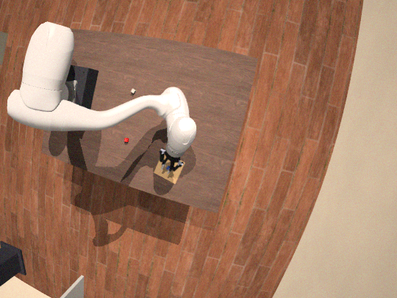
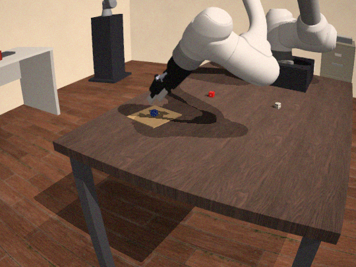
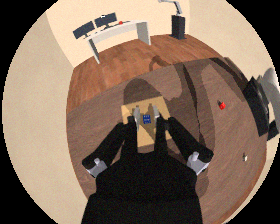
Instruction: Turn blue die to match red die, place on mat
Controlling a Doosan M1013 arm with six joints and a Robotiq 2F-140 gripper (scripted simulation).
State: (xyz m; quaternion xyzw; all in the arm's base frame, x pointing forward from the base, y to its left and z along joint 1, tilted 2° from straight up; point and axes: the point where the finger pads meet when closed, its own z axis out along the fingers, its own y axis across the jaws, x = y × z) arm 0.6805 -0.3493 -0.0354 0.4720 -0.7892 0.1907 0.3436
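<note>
The blue die (image 2: 153, 113) lies flat on the tan mat (image 2: 155, 116) near the table's left edge. It also shows in the overhead view (image 1: 168, 168) and in the wrist view (image 3: 145, 118), within the mat (image 3: 144, 128). My gripper (image 2: 157, 95) hangs a little above the die, apart from it. Its fingers stand partly apart with nothing between them, and in the wrist view (image 3: 148, 122) they frame the die from above. The red die (image 2: 211, 93) sits on the bare table behind the mat. The die tops are too small to read.
A white die (image 2: 277, 105) sits on the table further right. The black arm base (image 2: 293, 72) stands at the table's back. A grey cabinet (image 2: 337, 59) is behind it. A white desk (image 2: 26, 71) and another arm's pedestal (image 2: 107, 46) stand off to the left.
</note>
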